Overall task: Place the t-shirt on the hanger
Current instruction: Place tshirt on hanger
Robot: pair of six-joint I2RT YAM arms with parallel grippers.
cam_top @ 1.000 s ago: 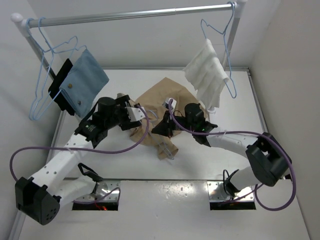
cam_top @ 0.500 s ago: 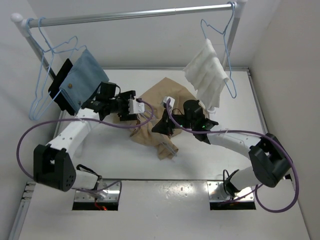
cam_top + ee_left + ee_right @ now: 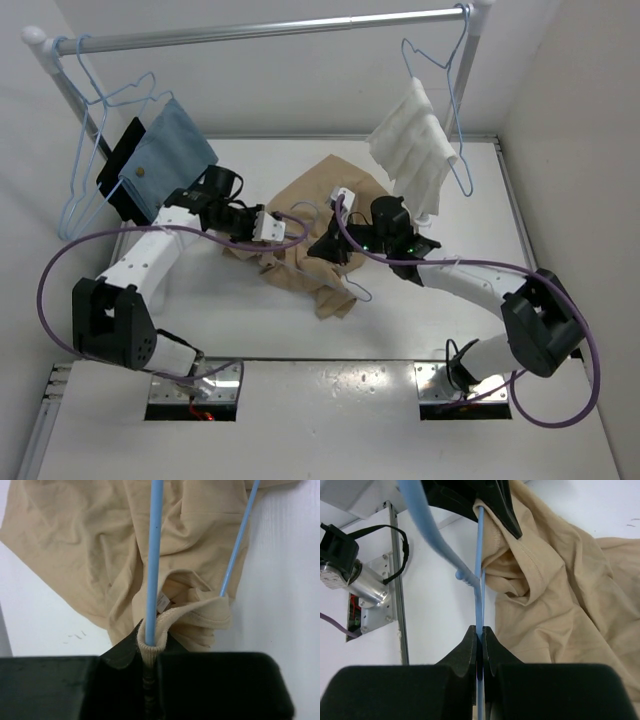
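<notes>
Two claws were met over the middle of the white desk, where the tan t-shirt lay crumpled in a loose heap between the arms. The left claw was seen clamped on the ribbed collar of the t-shirt. In the left wrist view the collar was curled around one wire of the light-blue hanger just where it met the jaws. A second wire of the hanger ran out at a slant over the cloth to the right. The right claw was pressed together on another thin wire of the hanger, and bunched folds of cloth were crowded against that wire just beyond the jaws. A rounded end of the hanger was seen beside the near edge of the heap.

Above the far side a metal rail was stretched across. A blue cloth was hung at its left end beside some spare hangers, and a white towel was hung on a hanger at its right end, just above the far edge of the t-shirt. Purple cables were looped around both arms.
</notes>
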